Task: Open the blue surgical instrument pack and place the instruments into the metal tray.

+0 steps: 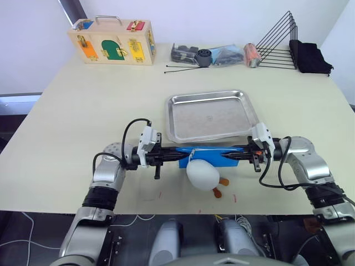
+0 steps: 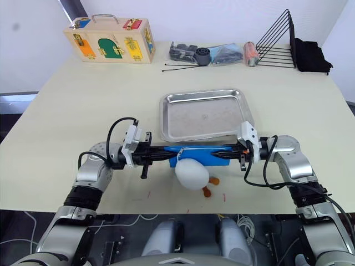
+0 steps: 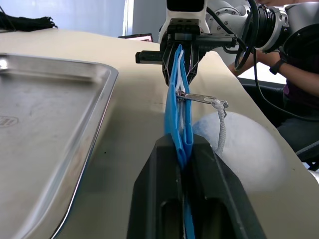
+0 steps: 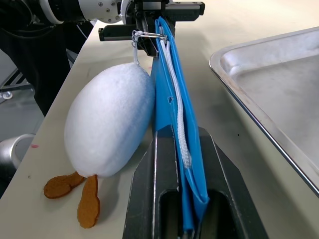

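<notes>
The blue surgical instrument pack (image 1: 213, 156) stands on its long edge in front of the metal tray (image 1: 208, 119), stretched between my two grippers. My left gripper (image 1: 176, 155) is shut on its left end, and my right gripper (image 1: 239, 153) is shut on its right end. A white zip runs along the pack's top edge (image 4: 167, 84). A cord from the zip pull (image 3: 199, 98) ties it to a white egg-shaped plush toy (image 1: 202, 174) with orange feet, lying against the pack's near side. The instruments are hidden. The tray is bare inside.
Along the far edge stand a wooden lock box (image 1: 111, 43), a plastic bag of dark parts (image 1: 222, 54), two thin black rods (image 1: 183, 69), a small can (image 1: 252, 55), a black wire rack (image 1: 277, 41) and black cloth (image 1: 310, 57). A person's arm (image 3: 299, 74) shows beyond the table.
</notes>
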Motion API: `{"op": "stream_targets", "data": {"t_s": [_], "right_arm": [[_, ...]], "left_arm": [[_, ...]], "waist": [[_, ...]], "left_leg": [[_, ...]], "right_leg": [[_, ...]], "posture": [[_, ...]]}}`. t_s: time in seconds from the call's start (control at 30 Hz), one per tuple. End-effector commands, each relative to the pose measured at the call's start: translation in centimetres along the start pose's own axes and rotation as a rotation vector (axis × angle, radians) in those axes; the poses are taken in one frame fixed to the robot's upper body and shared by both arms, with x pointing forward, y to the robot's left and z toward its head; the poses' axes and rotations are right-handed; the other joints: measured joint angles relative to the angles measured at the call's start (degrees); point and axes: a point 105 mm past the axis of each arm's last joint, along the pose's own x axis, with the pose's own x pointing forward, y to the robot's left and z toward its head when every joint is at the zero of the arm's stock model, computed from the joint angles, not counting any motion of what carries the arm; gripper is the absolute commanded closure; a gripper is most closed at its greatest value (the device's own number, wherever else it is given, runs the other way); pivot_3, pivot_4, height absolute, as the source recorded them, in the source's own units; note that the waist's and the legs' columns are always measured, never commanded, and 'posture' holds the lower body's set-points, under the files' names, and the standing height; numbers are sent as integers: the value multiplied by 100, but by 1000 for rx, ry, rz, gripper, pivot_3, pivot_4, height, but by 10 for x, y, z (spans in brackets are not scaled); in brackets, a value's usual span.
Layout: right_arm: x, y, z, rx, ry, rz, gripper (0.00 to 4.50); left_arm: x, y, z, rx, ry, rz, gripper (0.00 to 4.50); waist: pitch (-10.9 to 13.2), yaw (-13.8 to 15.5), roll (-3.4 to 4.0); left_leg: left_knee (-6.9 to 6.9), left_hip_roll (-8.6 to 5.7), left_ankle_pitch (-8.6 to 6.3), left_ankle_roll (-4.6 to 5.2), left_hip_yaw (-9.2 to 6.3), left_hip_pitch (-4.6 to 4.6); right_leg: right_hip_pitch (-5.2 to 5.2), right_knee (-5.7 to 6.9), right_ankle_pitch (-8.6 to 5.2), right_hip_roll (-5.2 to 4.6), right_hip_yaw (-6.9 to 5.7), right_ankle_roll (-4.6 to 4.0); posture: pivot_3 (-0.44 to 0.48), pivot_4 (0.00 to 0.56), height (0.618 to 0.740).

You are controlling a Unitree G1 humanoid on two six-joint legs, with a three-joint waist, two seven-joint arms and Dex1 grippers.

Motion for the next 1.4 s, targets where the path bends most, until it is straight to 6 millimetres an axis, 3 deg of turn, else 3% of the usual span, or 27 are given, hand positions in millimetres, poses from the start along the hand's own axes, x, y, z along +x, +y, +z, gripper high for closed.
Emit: {"op": "stream_targets", "data": {"t_s": [0.03, 0.17, 0.27, 0.4, 0.53, 0.8, 1.07, 1.1, 1.17, 1.27, 1.33, 1.37, 1.4], "right_arm": [[-6, -6, 6, -23, -23, -30, 4500], [-8, -7, 7, -23, -23, -26, 4500], [-9, -7, 5, -23, -15, -28, 4500], [-8, -7, 5, -16, -22, -21, 4500], [-5, -8, 8, -25, -42, -4, 4500], [-5, -7, 10, -28, -52, 7, 4500], [-5, -4, 10, -24, -63, 6, 4500], [-5, -4, 10, -24, -65, 6, 4500], [-5, -4, 10, -23, -67, 7, 4500], [-4, -4, 10, -23, -71, 8, 4500], [-3, -4, 10, -23, -74, 9, 4500], [-3, -4, 10, -22, -76, 10, 4500], [-3, -4, 10, -21, -77, 11, 4500]], "left_arm": [[-10, -2, 6, 13, 2, 37, 2674], [-22, -8, 10, 13, 4, 72, 923], [-31, -21, 12, -13, 15, 74, 15], [-32, -53, 9, -119, 31, 14, 15], [-14, -70, 3, -183, 25, -11, 15], [19, -69, -15, -270, 33, 14, 15], [31, -56, -15, -306, -12, 72, 15], [32, -54, -16, -315, -17, 84, 414], [33, -52, -19, -320, -10, 98, 794], [36, -52, -19, -318, -19, 101, 2137], [37, -50, -18, -316, -34, 114, 3299], [37, -49, -16, -313, -40, 114, 3469], [37, -50, -15, -310, -45, 114, 4042]], "waist": [[0, -7, 0], [1, 1, -1], [1, 2, 0], [2, -13, 1], [2, 1, 2], [2, -2, 2], [2, -3, 1], [2, -2, 2], [2, -1, 1], [2, -5, 2], [2, -5, 1], [2, -5, 2], [2, -7, 1]], "left_leg": [[0, 0, 0, 0, 0, 0], [0, 1, 0, 0, 0, -1], [0, 1, 0, 0, 0, -1], [-2, 4, 0, 0, -6, 2], [-2, 3, 0, 0, 0, 4], [-2, 2, 0, 0, 2, 4], [-2, 2, 0, 0, 1, 4], [-2, 2, 0, 0, 1, 4], [-2, 2, 0, 0, 0, 4], [-2, 2, 0, 0, 1, 4], [-2, 2, 0, 0, 0, 4], [-2, 2, 0, 0, 0, 4], [-2, 2, 0, 0, 0, 4]], "right_leg": [[0, 0, 0, 1, 0, 0], [0, 0, 0, -2, 0, 0], [0, 0, 0, -3, 0, 0], [-1, -2, 0, -6, 7, 0], [0, 0, 0, -8, 5, 0], [0, 1, 0, -5, 4, -1], [0, 1, 0, -5, 5, -1], [0, 0, 0, -5, 5, -1], [0, 1, 0, -6, 5, -1], [0, 1, 0, -5, 5, -1], [0, 1, 0, -5, 4, -1], [0, 1, 0, -5, 4, -1], [0, 1, 0, -5, 4, -1]], "posture": [[0, 150, 740], [0, 150, 740], [0, 150, 740], [0, 150, 740], [0, 150, 740], [0, 150, 740], [0, 150, 740], [0, 150, 740], [0, 150, 740], [0, 150, 740], [0, 150, 740], [0, 150, 740], [0, 150, 740]]}}
